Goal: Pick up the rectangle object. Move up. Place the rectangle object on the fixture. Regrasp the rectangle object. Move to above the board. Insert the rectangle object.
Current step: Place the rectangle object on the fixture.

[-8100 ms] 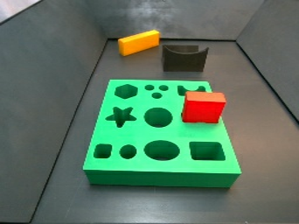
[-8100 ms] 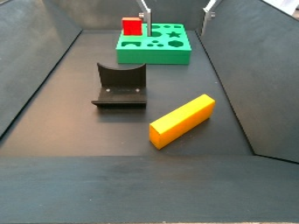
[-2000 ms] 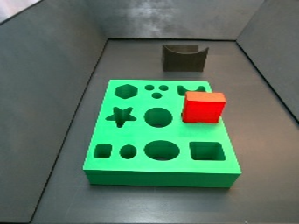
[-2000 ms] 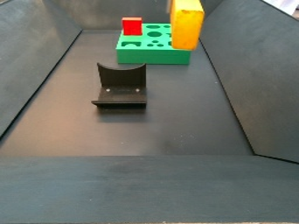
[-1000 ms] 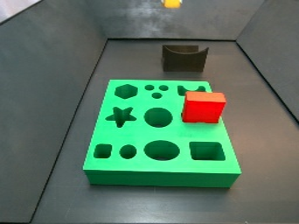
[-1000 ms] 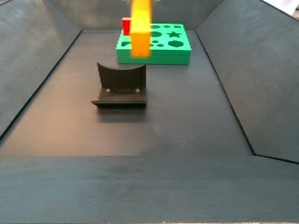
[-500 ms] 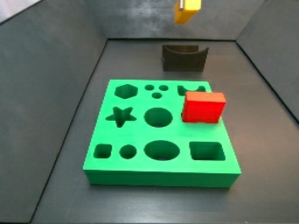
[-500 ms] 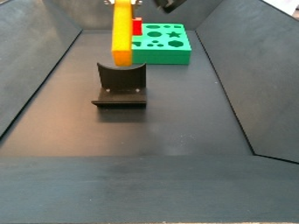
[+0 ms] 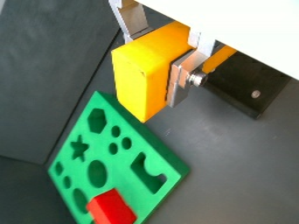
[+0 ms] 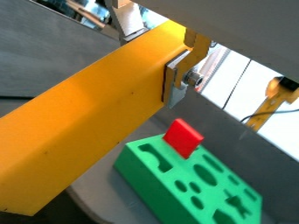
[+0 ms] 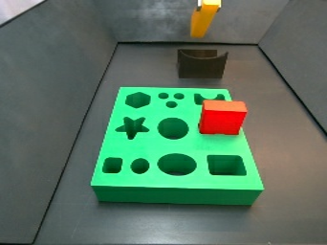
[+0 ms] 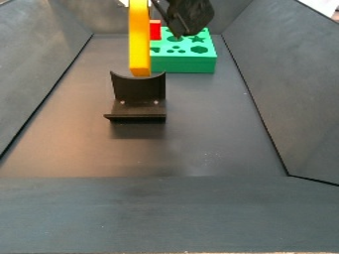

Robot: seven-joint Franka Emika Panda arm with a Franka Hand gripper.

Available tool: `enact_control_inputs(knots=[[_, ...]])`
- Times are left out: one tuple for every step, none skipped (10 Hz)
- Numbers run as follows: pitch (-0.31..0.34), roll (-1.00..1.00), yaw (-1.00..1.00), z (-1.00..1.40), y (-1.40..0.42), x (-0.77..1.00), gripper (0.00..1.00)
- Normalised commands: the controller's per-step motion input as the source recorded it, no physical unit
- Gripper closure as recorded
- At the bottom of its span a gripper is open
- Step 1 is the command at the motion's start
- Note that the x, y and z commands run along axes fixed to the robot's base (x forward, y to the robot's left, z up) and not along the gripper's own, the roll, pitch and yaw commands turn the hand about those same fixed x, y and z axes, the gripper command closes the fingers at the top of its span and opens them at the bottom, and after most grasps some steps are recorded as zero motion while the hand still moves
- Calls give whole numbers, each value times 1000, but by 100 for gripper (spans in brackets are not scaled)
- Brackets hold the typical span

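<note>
My gripper is shut on the rectangle object, an orange-yellow block held upright between the silver fingers. In both side views the rectangle object hangs over the dark fixture, its lower end just above the U-shaped notch; I cannot tell whether they touch. The green board lies beyond the fixture. In a wrist view the block runs long past the finger, with the board below.
A red cube stands on the board near its edge. Dark sloped walls enclose the floor on both sides. The fixture shows beside the gripper in a wrist view.
Over the last second the block has moved sideways over the fixture and come down slightly towards the notch. The gripper's dark body has come into a side view.
</note>
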Motion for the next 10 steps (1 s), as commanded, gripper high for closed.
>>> enact_control_inputs(knots=[[53,-453,-161,-15,42,78,100],[26,-294,-151,-6,29,69,100],[9,-213,-63,-1000,20,84,100],[-14,-188,-59,-1000,21,87,100],[-31,-139,-53,-1000,26,103,100],[-39,-115,-49,-1000,26,105,100],[-55,-88,-36,-1000,23,107,100],[-68,-77,-27,-839,14,96,100],[-77,-72,-12,-588,6,76,100],[-77,-72,-6,-473,-4,64,100]])
